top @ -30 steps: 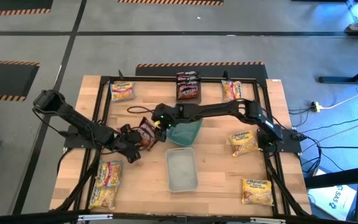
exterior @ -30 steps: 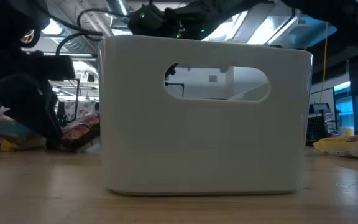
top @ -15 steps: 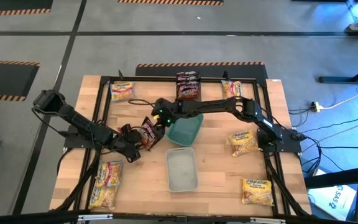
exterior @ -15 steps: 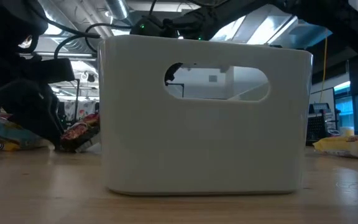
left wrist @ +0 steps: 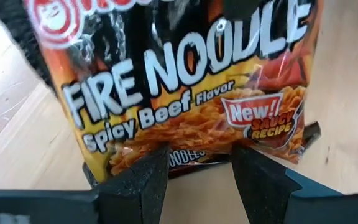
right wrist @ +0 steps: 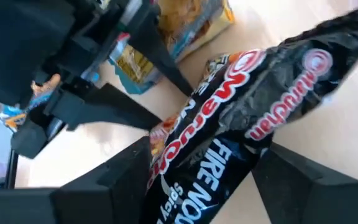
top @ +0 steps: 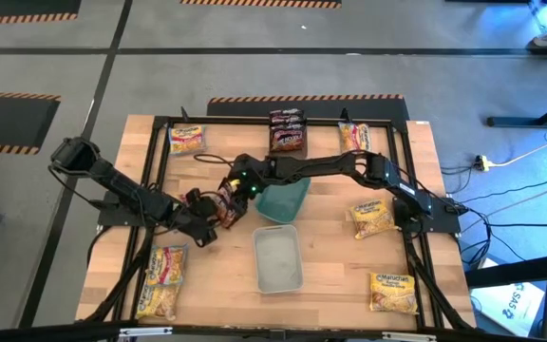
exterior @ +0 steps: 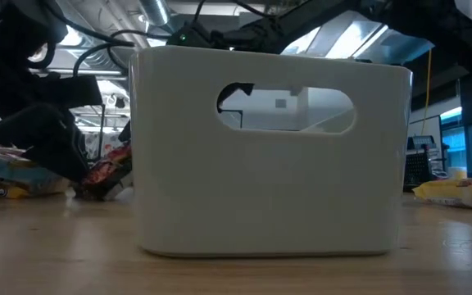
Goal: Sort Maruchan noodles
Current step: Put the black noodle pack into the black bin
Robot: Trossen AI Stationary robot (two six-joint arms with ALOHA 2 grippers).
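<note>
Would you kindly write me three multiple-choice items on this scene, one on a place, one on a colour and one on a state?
1. Where is the Fire Noodle packet?
A. inside the teal tray
B. between the left gripper and the right gripper
C. off the table

2. What colour is the tray beside the right gripper?
A. teal
B. orange
C. purple

3. How is the left gripper?
A. open over bare wood
B. out of sight
C. shut on the Fire Noodle packet

Answers:
1. B: the high view shows it between the two arms' ends.
2. A: it shows teal from above.
3. C: in the left wrist view its fingers clasp the lower edge.
</note>
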